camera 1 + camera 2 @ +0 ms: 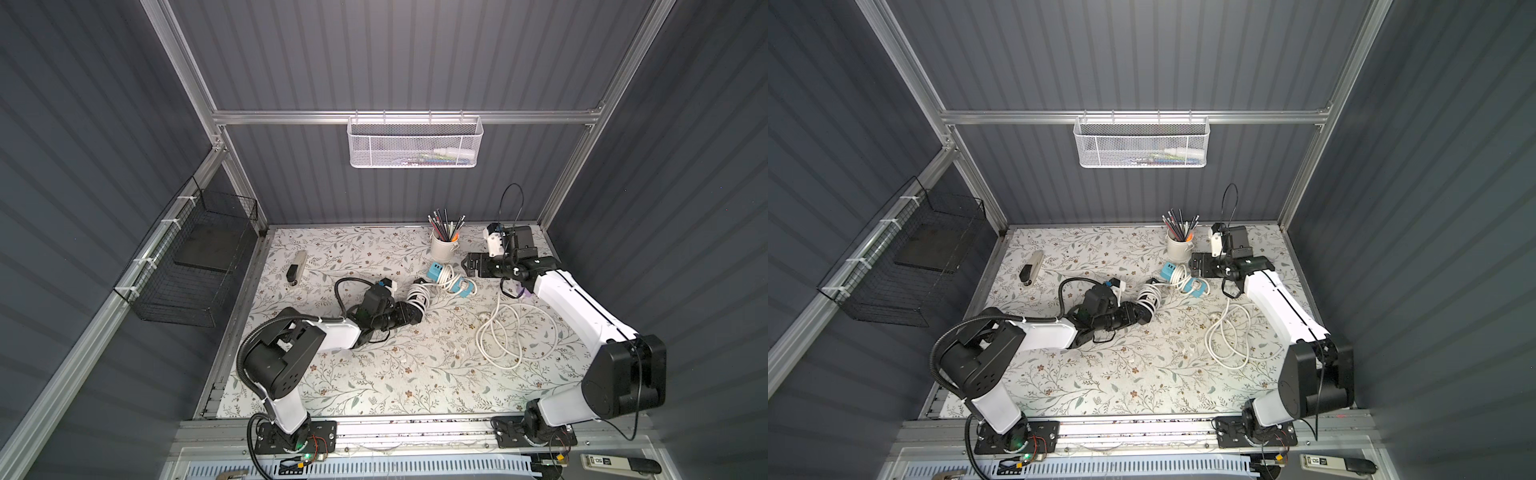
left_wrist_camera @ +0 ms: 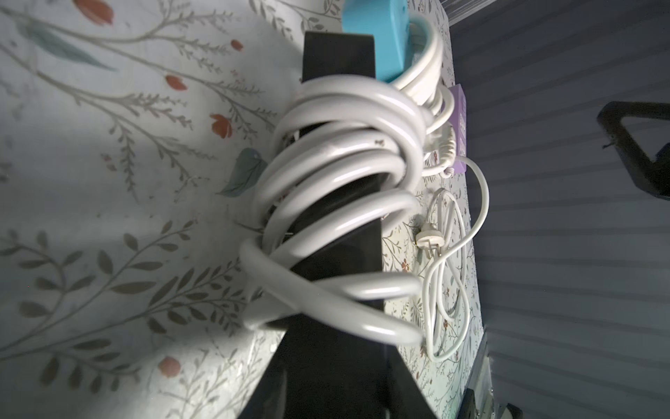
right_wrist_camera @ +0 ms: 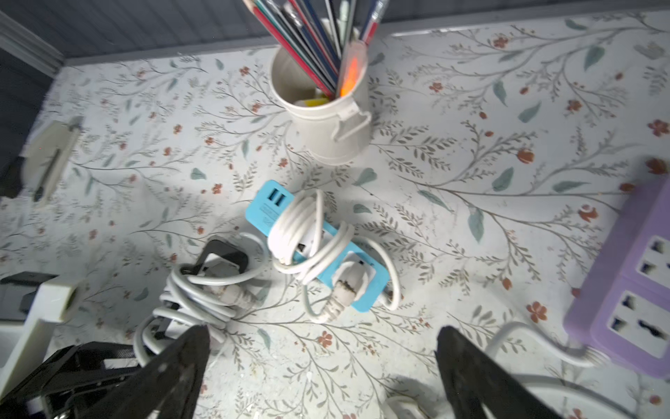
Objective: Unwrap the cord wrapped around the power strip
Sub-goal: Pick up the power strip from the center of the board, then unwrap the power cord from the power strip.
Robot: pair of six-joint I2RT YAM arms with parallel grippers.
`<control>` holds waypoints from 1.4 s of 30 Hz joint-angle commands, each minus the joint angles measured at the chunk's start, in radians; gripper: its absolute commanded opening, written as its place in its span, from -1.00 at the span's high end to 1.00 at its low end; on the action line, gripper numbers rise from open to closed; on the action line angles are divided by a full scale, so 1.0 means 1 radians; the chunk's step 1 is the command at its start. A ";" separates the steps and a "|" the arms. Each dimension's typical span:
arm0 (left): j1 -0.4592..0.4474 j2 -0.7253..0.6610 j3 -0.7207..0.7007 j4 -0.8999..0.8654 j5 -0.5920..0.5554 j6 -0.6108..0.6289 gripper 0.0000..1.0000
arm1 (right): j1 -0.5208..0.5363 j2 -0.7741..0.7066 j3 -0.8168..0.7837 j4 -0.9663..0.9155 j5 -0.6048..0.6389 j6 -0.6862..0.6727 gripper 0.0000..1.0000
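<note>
Cord (image 2: 337,174) in thick white coils

Floral-print tabletop (image 1: 374,374), pale, with grey-green sprigs and small red blossoms.

Far side, right of centre: cream pencil cup (image 1: 444,248) standing upright, with a small handle on its side. It is packed with pencils (image 1: 446,224) fanned outward; one orange marker (image 3: 351,74) is among them.

Far left: stapler (image 1: 296,269), beige and black, lying flat and well apart from the cup.

Back wall: white mesh basket (image 1: 415,143) hung on the aluminium rail; its contents are too indistinct to name.

Left wall: black wire basket (image 1: 174,307) zip-tied to the frame, with a dark flat slab (image 1: 208,249) lying inside.
</note>
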 commanded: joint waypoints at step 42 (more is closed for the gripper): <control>0.220 -0.168 0.758 -0.898 0.343 0.526 1.00 | 0.188 -0.246 -0.235 0.513 -0.265 -0.158 0.09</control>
